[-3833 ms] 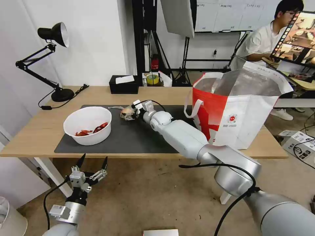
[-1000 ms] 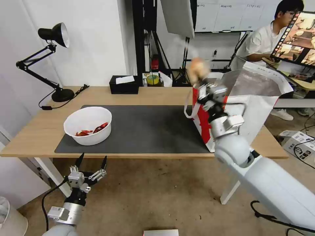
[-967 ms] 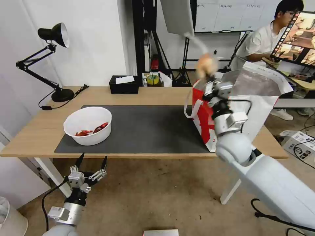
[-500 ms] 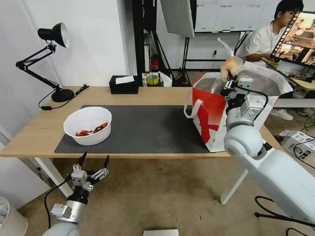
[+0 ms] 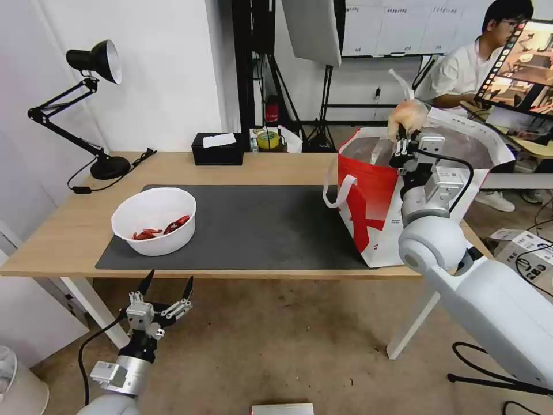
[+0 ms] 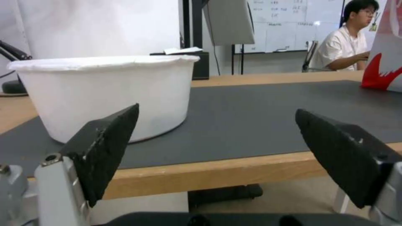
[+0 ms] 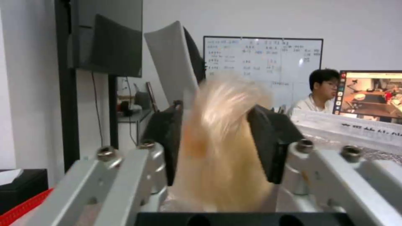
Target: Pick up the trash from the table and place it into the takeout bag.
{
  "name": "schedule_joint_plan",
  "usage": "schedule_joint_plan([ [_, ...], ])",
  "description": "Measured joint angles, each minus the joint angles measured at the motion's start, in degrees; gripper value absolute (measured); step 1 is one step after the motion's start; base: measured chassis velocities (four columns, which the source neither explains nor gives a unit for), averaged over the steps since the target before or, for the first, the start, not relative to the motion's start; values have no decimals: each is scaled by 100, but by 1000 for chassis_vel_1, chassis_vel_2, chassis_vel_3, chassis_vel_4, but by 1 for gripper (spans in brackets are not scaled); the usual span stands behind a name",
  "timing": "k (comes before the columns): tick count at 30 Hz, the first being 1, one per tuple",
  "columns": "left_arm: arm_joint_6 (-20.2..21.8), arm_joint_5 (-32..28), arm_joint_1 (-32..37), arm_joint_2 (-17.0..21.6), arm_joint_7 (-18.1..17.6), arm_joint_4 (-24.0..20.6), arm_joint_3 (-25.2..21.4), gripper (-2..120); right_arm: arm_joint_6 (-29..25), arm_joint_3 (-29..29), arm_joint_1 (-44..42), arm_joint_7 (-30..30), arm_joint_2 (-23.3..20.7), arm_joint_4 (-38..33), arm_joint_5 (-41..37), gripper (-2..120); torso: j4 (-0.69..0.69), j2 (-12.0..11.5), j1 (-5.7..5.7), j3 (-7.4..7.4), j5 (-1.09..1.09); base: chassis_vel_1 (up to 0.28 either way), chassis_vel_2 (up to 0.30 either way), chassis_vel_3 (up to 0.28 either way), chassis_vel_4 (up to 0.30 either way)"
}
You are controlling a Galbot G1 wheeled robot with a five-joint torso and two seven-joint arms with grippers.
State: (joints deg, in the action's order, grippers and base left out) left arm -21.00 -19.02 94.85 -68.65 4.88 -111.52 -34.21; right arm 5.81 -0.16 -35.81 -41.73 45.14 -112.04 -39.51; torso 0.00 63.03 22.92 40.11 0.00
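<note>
My right gripper (image 5: 403, 135) is raised over the open mouth of the white-and-red takeout bag (image 5: 415, 202), opening to let go of the knotted clear bag with its tan lump (image 5: 406, 115). In the right wrist view the tan lump (image 7: 224, 141) sits between the two black pads (image 7: 268, 141). A white bowl with red scraps (image 5: 154, 220) rests on the dark grey mat (image 5: 253, 227) at the table's left. My left gripper (image 5: 166, 288) hangs open in front of the table's front edge (image 6: 234, 169), facing the bowl (image 6: 105, 94).
A black tissue box (image 5: 217, 148) and a black desk lamp (image 5: 92, 104) stand along the table's back edge. White table legs (image 5: 412, 328) drop below the bag. A person sits at a desk behind the bag.
My right gripper lifted the knotted bag off the mat, swung it right and up, and is now letting it go above the takeout bag's opening. The left arm barely shifted.
</note>
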Motion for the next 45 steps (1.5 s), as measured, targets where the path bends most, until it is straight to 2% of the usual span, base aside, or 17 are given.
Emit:
schedule_joint_plan([
  [2,-1,-1,0,4,0,-7,-1,100,-5,-6,-10,4,11,4,-6,53,0,0,0,0,0,0,0,0,0],
  [3,-1,-1,0,4,0,-7,-1,100,-5,-6,-10,4,11,4,-6,53,0,0,0,0,0,0,0,0,0],
  [4,-2,-1,2,4,0,-9,-3,100,-7,-6,-25,4,19,3,-20,60,0,0,0,0,0,0,0,0,0],
  [7,-3,-1,3,4,0,-9,-5,100,-8,-6,-35,0,22,3,-29,62,0,0,0,0,0,0,0,0,0],
  [9,-4,-1,3,4,0,-9,-6,100,-8,-6,-39,-1,22,3,-33,71,0,0,0,0,0,0,0,0,0],
  [10,-8,-2,5,5,0,-9,-8,100,-9,-5,-54,-5,23,1,-44,82,0,0,0,0,0,0,0,0,0],
  [11,-8,-2,5,5,0,-9,-8,100,-9,-5,-54,-5,23,1,-44,82,0,0,0,0,0,0,0,0,0],
  [13,-13,-4,-2,6,0,-8,-9,100,-12,6,-87,-7,6,-7,-57,92,0,0,0,0,0,0,0,0,0],
  [16,-14,-12,-30,9,0,-9,-9,100,-25,12,-109,5,-22,-9,-64,99,0,0,0,0,0,0,0,0,0],
  [22,-13,-31,-45,37,0,-13,-60,100,-133,20,-164,145,-6,-31,-45,100,0,0,0,0,1,0,0,0,0],
  [27,-13,-29,-65,38,0,31,-87,100,-405,84,-204,590,-80,-203,-87,100,0,0,0,0,0,0,0,0,0],
  [34,-14,-28,-112,30,0,57,-74,100,-853,178,-482,1578,-232,-607,-695,100,1,0,0,0,-1,0,0,0,0],
  [36,-13,-30,-122,30,0,58,-69,100,-892,299,-783,2031,-330,-833,-851,100,1,0,0,0,0,0,0,0,0],
  [38,-13,-31,-123,31,0,57,-70,100,-892,356,-913,2181,-361,-905,-885,100,0,0,0,0,-1,0,0,0,0],
  [41,-13,-37,-118,38,7,58,-84,100,-892,769,-1650,2898,-510,-1159,-962,100,1,0,0,-1,-1,0,0,0,0],
  [42,-13,-37,-118,38,7,58,-84,100,-892,769,-1650,2898,-510,-1159,-962,100,1,0,0,-1,-1,0,0,0,0],
  [45,-12,-40,-124,17,27,101,-75,100,-895,1360,-2670,3479,-553,-1402,-954,100,0,0,0,0,3,0,0,0,0],
])
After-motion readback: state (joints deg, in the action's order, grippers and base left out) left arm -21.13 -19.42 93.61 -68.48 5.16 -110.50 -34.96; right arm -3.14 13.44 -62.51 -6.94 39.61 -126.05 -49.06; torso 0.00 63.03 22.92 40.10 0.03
